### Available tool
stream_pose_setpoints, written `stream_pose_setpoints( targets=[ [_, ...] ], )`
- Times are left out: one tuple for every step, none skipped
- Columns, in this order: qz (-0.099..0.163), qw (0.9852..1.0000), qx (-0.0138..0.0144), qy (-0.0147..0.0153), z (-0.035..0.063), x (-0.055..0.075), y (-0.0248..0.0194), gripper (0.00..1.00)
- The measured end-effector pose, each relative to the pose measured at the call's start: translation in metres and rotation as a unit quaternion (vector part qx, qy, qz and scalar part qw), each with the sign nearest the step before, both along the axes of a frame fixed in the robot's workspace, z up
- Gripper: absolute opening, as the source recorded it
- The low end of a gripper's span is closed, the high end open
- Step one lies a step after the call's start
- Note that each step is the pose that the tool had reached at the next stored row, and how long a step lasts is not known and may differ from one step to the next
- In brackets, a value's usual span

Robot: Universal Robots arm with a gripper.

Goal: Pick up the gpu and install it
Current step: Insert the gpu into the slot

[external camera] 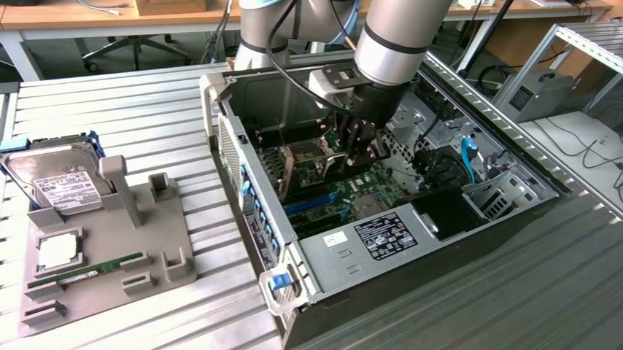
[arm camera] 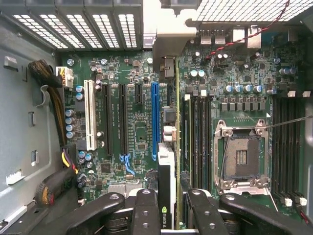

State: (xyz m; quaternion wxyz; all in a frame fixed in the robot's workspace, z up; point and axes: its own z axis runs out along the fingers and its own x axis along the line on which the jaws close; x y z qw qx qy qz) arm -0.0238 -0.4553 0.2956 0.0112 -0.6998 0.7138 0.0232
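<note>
My gripper (external camera: 358,149) is down inside the open computer case (external camera: 336,251), shut on the gpu (external camera: 343,163). The wrist view looks along the gpu (arm camera: 166,188) edge-on: a thin dark card with a green logo label, clamped between my two black fingers (arm camera: 145,210). Its silver bracket (arm camera: 168,34) points at the case's rear slot openings. The card hangs just above the green motherboard (arm camera: 137,147), beside the long blue slot (arm camera: 155,120) and between it and the memory slots. I cannot tell whether its edge touches a slot.
An open CPU socket (arm camera: 242,156) and cable bundles (arm camera: 54,98) flank the slots. In the exterior view's left, a grey fixture (external camera: 146,233) holds a hard drive (external camera: 58,179), a square chip (external camera: 57,249) and a green memory stick (external camera: 83,271) on the slatted table.
</note>
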Motion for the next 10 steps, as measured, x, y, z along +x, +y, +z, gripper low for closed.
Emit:
stream_pose_setpoints(
  targets=[
    [0.001,1.0,0.0,-0.0012,-0.0001,0.0,0.0,0.27],
    [0.002,1.0,0.0,-0.0023,-0.0002,-0.0001,0.0,0.27],
    [0.003,1.0,0.0,-0.0034,-0.0003,-0.0001,0.0,0.27],
    [0.003,1.0,0.0,-0.0039,-0.0004,-0.0003,-0.0001,0.27],
    [0.003,1.0,0.0001,-0.0041,-0.0005,-0.0007,-0.0003,0.27],
    [0.003,1.0,0.0,-0.0043,-0.0004,-0.0011,-0.0006,0.27],
    [0.003,1.0,0.0,-0.0044,-0.0004,-0.0014,-0.0011,0.27],
    [0.003,1.0,0.0001,-0.0045,-0.0005,-0.0019,-0.0018,0.27],
    [0.003,1.0,0.0,-0.0046,-0.0004,-0.0022,-0.0024,0.27],
    [0.003,1.0,0.0,-0.0046,-0.0004,-0.0026,-0.0033,0.27]
  ],
)
